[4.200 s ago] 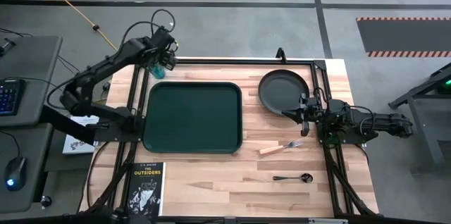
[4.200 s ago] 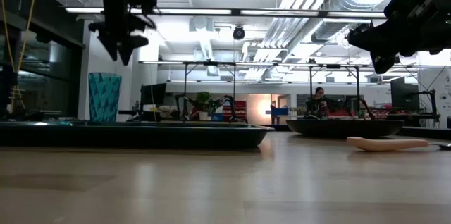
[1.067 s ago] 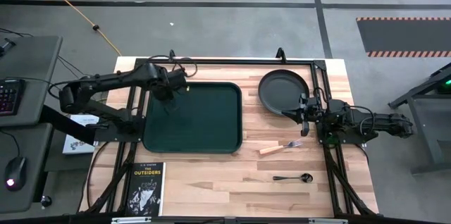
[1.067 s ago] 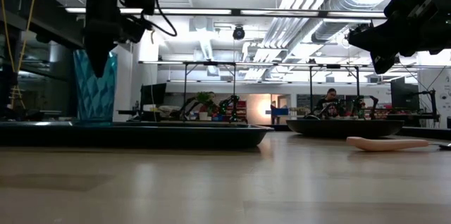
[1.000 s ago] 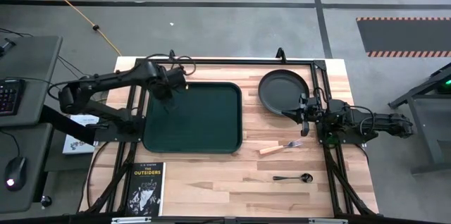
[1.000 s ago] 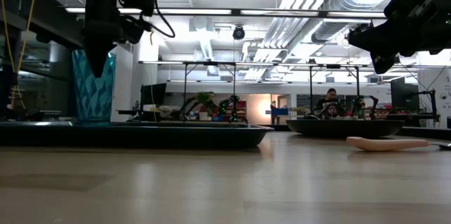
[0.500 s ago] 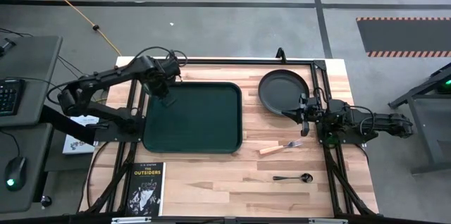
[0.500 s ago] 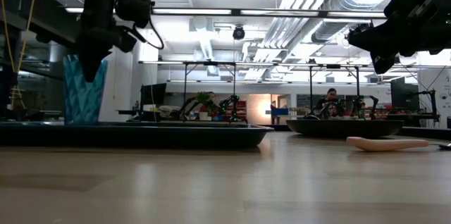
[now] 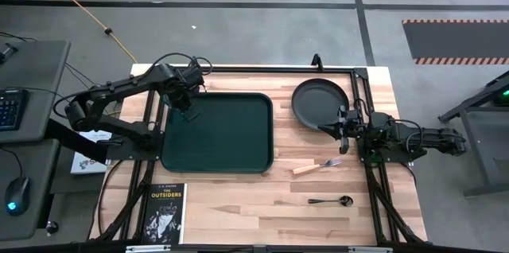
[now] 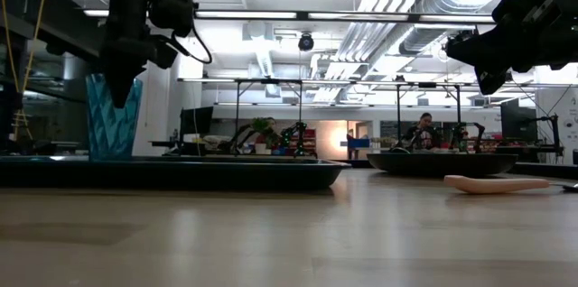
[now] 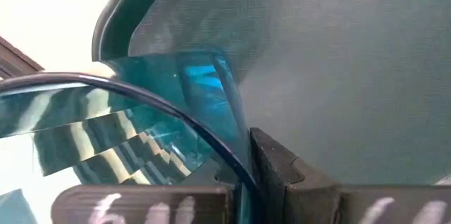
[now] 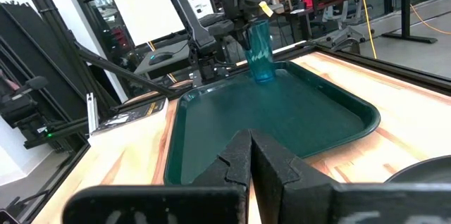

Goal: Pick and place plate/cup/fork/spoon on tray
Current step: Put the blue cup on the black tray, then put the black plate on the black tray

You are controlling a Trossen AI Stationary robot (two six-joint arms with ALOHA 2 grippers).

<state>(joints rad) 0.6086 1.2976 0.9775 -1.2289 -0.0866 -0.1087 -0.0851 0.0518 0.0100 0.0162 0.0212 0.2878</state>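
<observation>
My left gripper (image 9: 184, 103) is shut on the teal-green cup (image 10: 113, 115) over the far-left corner of the dark green tray (image 9: 219, 138). The cup also shows in the right wrist view (image 12: 259, 49), upright, its base at the tray floor. The dark plate (image 9: 318, 102) lies on the table right of the tray. My right gripper (image 9: 342, 122) is shut and empty, above the plate's near-right rim. The tan-handled fork (image 9: 316, 166) and the dark spoon (image 9: 331, 200) lie on the table nearer the front. My left gripper pinches the cup's wall at its rim (image 11: 236, 155), one finger (image 11: 273, 171) outside and the other showing dimly through the wall inside. The fingers come from above, pointing down. The cup stands upright below them; whether its base rests on the tray or hangs just above it, I cannot tell.
A black book with white lettering (image 9: 165, 212) lies at the table's near-left corner. A black frame rail (image 9: 362, 102) runs along the table's right side beside the plate. Bare wood lies between the tray and the fork.
My left gripper has carried the cup a little toward the table's near edge, to the tray's far-left corner, and has come down with it. The cup stays upright in the shut fingers. My right gripper has kept still.
</observation>
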